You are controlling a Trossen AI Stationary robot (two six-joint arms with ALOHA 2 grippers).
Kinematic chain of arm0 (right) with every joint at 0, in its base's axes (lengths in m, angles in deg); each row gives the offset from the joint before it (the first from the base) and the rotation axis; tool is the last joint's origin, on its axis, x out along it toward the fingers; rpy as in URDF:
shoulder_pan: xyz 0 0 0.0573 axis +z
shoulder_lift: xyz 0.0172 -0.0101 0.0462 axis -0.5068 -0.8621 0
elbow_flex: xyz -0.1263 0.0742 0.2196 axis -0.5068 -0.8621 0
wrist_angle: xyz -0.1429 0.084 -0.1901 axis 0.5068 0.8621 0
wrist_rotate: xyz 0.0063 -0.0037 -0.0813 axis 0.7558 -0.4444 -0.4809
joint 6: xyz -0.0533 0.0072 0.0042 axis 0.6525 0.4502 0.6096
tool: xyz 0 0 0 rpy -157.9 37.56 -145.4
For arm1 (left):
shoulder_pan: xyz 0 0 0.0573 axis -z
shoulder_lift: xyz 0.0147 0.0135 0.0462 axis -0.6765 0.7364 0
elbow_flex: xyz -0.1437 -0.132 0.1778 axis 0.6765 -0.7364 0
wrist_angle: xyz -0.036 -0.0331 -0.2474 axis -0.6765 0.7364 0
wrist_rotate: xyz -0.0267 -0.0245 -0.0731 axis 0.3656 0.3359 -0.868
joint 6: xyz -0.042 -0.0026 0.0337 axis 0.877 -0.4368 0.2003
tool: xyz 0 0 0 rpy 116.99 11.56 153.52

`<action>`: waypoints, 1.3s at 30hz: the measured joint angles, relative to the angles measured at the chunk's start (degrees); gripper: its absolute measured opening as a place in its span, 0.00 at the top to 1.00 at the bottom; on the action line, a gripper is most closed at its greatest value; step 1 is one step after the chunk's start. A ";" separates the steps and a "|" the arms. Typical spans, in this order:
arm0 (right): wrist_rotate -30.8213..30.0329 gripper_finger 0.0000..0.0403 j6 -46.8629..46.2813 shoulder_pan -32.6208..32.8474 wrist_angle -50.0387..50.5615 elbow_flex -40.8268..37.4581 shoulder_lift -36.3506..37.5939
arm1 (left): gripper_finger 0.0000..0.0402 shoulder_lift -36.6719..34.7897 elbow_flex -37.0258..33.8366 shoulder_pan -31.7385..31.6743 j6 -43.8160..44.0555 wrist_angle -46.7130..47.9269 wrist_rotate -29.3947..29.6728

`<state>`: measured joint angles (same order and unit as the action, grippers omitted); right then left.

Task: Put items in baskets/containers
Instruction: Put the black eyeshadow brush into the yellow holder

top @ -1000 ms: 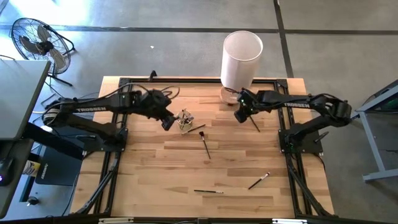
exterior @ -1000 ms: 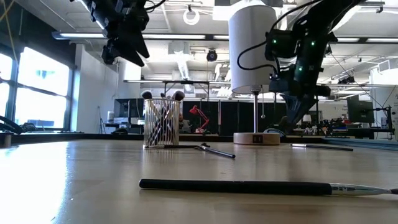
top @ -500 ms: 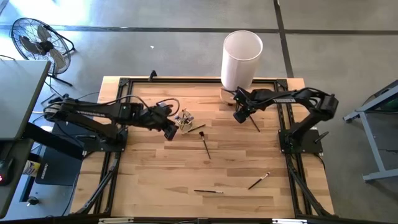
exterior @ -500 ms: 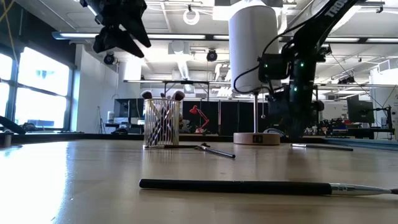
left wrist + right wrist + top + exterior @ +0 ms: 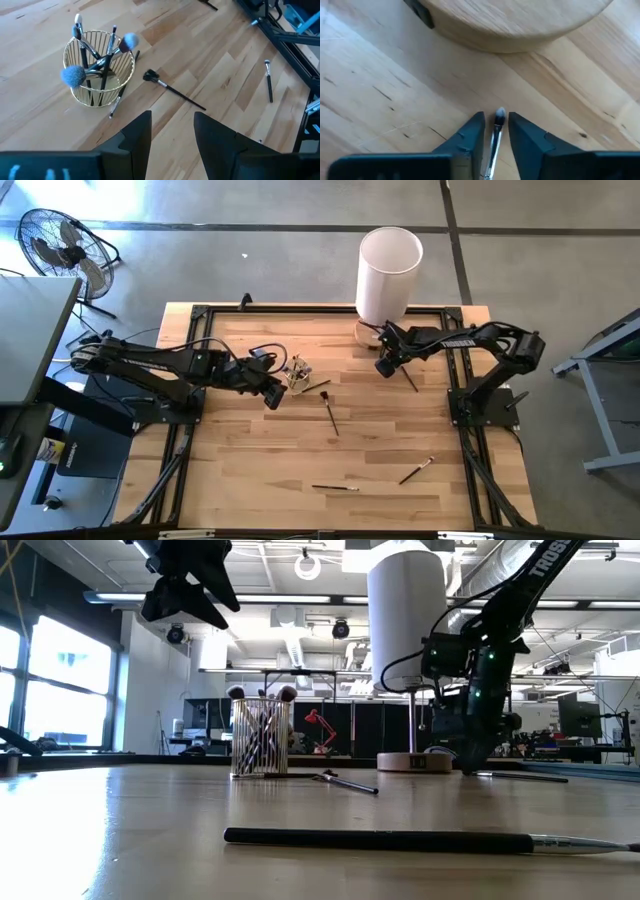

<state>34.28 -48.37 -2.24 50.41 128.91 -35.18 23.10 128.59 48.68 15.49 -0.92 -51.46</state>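
From above, I am reaching both arms over the wooden table (image 5: pixel 250 450). My left pincer (image 5: pixel 272 395) is hovering just beside the small cup (image 5: pixel 297 374), which is already carrying several makeup brushes. My right pincer (image 5: pixel 384 366) is sitting low near the base of the tall white cylinder (image 5: pixel 388 275), at the upper end of a dark brush (image 5: pixel 409 380). Four more brushes are lying loose: one (image 5: pixel 329 411) right beside the cup, one in the middle, one (image 5: pixel 416 471) toward the right front, one (image 5: pixel 334 488) nearer the front edge. A floor fan (image 5: pixel 58 246) is standing off the table's far left corner.

From table height, the cup (image 5: pixel 260 736) is standing upright with bristle tips poking out above its rim, and my left pincer (image 5: pixel 188 590) is hanging well above it. My right pincer (image 5: pixel 467 760) is pointing down to the table beside the cylinder's wooden base (image 5: pixel 413 761). A long dark brush (image 5: pixel 400 839) is lying across the foreground.

Through my left wrist camera, my left pincer (image 5: pixel 172 130) is standing open with nothing between its fingers (image 5: pixel 137 132). The cup (image 5: pixel 99 75) is sitting ahead, brushes leaning inside, a black brush (image 5: pixel 172 91) lying just beside it.

Through my right wrist camera, my right pincer (image 5: pixel 495 131) is straddling a thin brush (image 5: pixel 496 131), its pale tip showing between the fingers (image 5: pixel 470 134), next to the wooden base (image 5: pixel 520 22). I cannot tell whether the fingers are pressing it yet.
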 joint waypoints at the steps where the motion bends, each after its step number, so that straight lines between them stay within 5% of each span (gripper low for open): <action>1: 0.50 0.83 0.01 0.12 -0.46 -0.46 0.00 | 0.63 0.00 0.00 0.00 0.00 -0.02 0.00; 5: 1.84 0.97 -0.96 1.35 -1.82 -2.07 0.18 | 0.63 0.00 0.00 0.00 0.00 0.04 -0.02; 10: 1.68 0.98 -3.19 5.18 0.93 -2.53 1.36 | 0.63 0.00 0.00 -0.02 -0.87 0.04 -0.02; 16: 9.27 1.00 -6.14 12.74 3.99 -3.50 8.08 | 0.63 0.00 0.00 -0.07 -1.07 0.89 -0.04; 22: 7.45 1.00 -7.63 19.13 -2.64 -3.32 15.19 | 0.63 0.00 0.00 -0.07 -1.07 5.01 -0.12; 28: 6.41 1.00 -7.95 23.50 -16.31 -3.22 16.75 | 0.63 -1.42 0.03 -0.09 -1.06 14.35 -0.18; 34: 6.11 1.00 -3.59 25.80 -41.26 -3.11 14.39 | 0.63 -2.07 0.02 -0.11 -0.08 24.81 -0.14; 39: 6.05 1.00 3.66 25.73 -57.58 0.76 11.50 | 0.63 -4.44 -3.95 -0.11 -0.71 24.39 -0.93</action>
<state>40.33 -44.71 23.49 -7.17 129.67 -23.68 18.67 124.64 48.57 14.78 23.47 -52.39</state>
